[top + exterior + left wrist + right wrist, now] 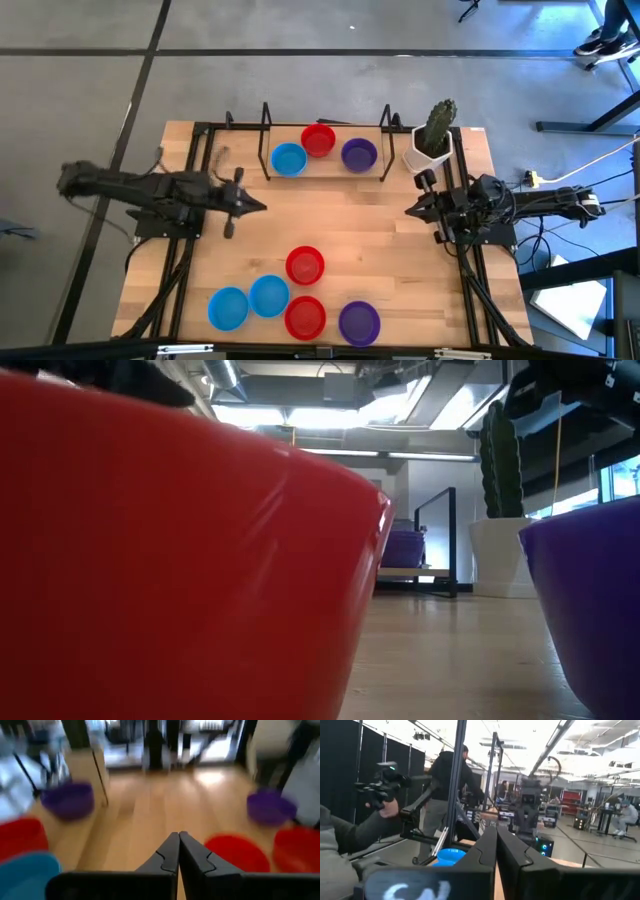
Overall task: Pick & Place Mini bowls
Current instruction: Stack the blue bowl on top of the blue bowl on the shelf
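High view: both grippers, left (258, 207) and right (411, 211), are mid-worktop with jaws closed on nothing, the left one moving, while mini bowls (304, 265) are grouped near and three far.

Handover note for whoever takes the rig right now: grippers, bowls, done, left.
Left gripper: shut, empty, over bare table left of centre.
Right gripper: shut, empty, over bare table right of centre, near the cactus pot.
Rack at the far edge holds three bowls: blue, red, purple.
Near edge has five bowls loose on the table: red, two blue, another red, purple.
Done: apparently three placed in the rack.
Left: likely the five near bowls; neither arm has one yet.
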